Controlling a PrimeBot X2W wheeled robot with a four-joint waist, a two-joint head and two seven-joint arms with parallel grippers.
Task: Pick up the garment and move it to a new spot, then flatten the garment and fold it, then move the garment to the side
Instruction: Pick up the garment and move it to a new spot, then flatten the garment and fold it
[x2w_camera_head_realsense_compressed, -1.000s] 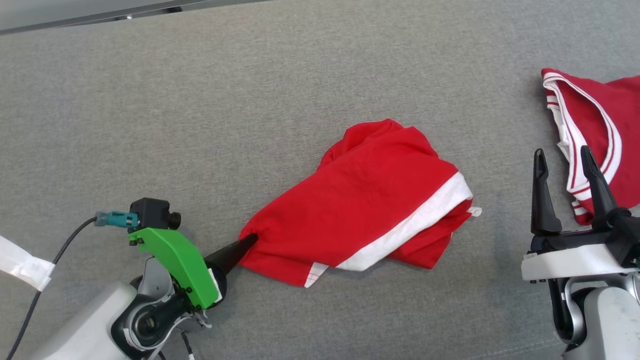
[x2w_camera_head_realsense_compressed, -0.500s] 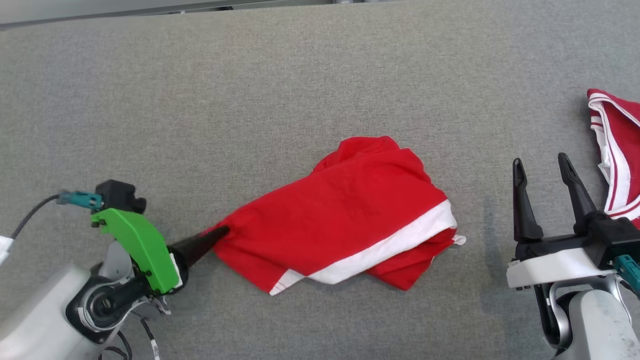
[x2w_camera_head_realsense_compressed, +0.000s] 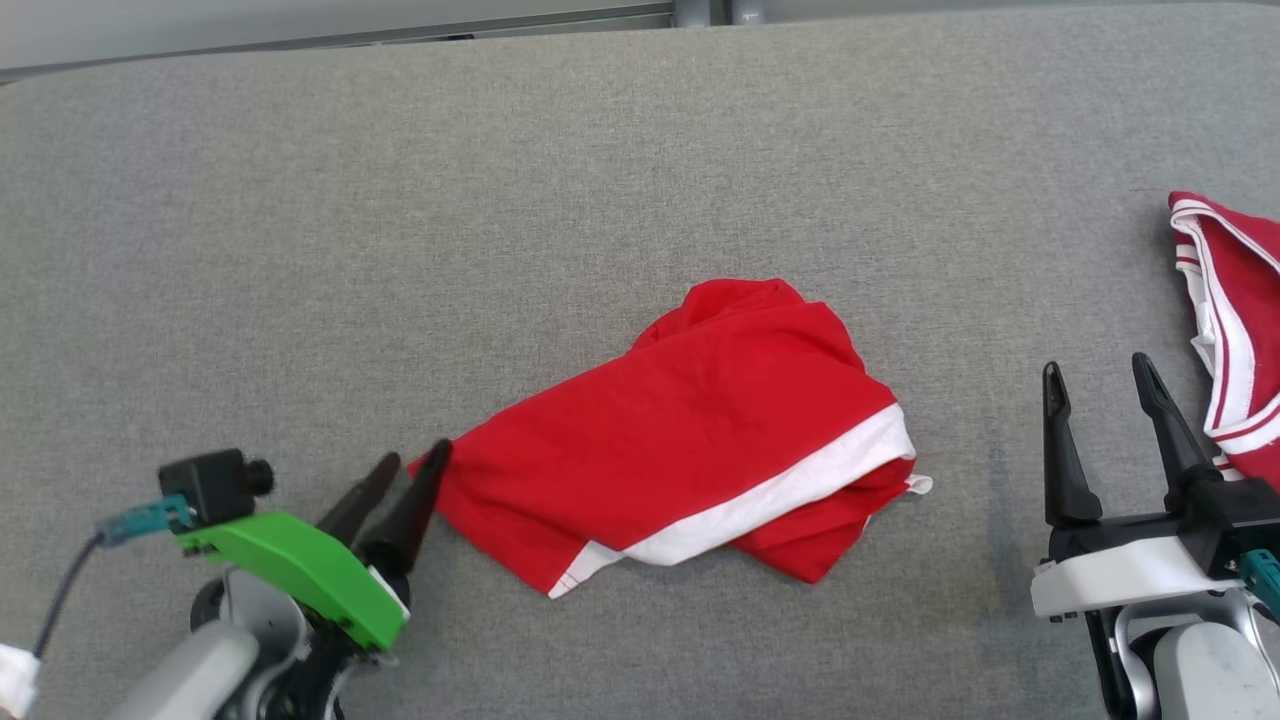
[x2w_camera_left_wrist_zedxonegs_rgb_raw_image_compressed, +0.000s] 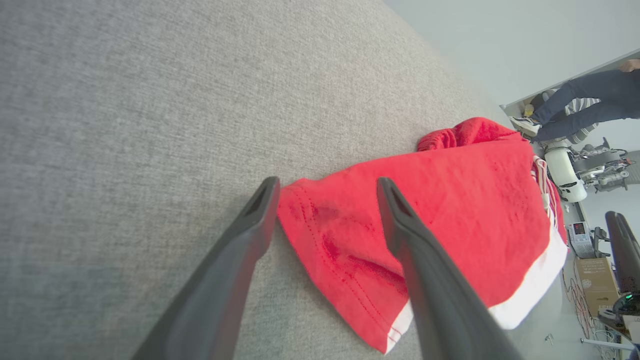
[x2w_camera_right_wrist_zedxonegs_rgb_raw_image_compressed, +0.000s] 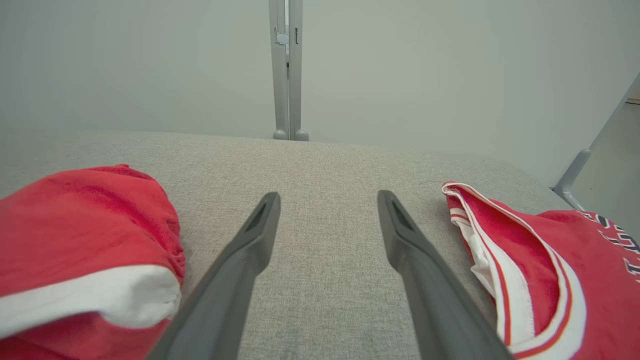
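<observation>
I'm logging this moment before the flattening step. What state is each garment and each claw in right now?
garment: crumpled in a heap on the grey surface, not flattened, not held.
left claw: open, fingers either side of the garment's corner, gripping nothing.
right claw: open, empty, over bare surface between the two garments.
second red garment: bunched at the right edge, partly out of frame, not held.

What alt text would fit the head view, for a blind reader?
A crumpled red garment lies on grey fabric, one corner at the open left gripper. The open right gripper stands beside a second red, striped-trim garment.
</observation>
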